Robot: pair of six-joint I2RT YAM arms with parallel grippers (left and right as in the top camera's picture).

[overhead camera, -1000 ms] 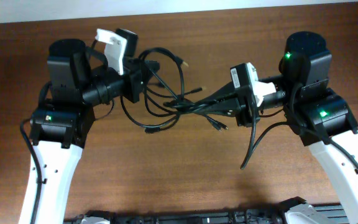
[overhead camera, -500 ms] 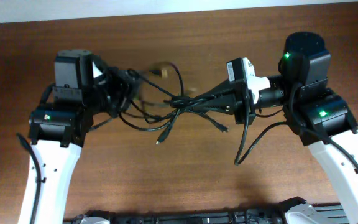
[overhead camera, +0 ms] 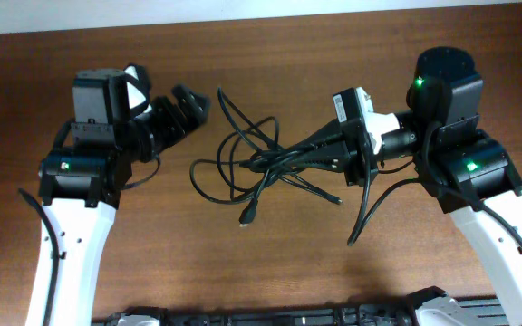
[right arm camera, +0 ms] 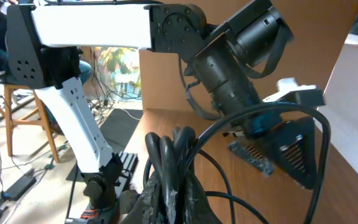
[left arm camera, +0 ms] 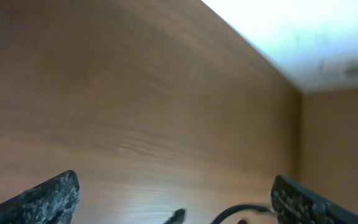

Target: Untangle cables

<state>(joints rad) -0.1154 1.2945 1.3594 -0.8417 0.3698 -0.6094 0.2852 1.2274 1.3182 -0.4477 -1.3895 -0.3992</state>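
The cables [overhead camera: 259,161] form a knotted black bundle near the middle of the bench [overhead camera: 243,272], between the two arms and nearer the right one. The right side of the knot is gathered into a tight bunch that runs into the right end effector [overhead camera: 290,156], which is clenched on it. In the right wrist view several strands stand pressed together between its fingers, and one strand arcs up and across the frame. From the knot, loose loops spread left toward the left arm. One strand climbs up the bench and doubles back in a narrow bend [overhead camera: 220,91]. One small plug end [overhead camera: 246,220] points down toward the near edge, and a second plug end [overhead camera: 337,200] lies just below the right end effector. Whether the loops rest on the wood or hang just above it cannot be told.

The left end effector [overhead camera: 195,107] sits just beside the outermost loop, apart from it. It is released, with its fingers [left arm camera: 48,199] spread wide and nothing between them. The left wrist view shows mostly bare wood, with only a curve of cable and a plug tip at its bottom edge.

A thicker black wire [overhead camera: 362,213] hangs from the right arm toward the bench. Green lights [overhead camera: 418,83] glow on both arms.
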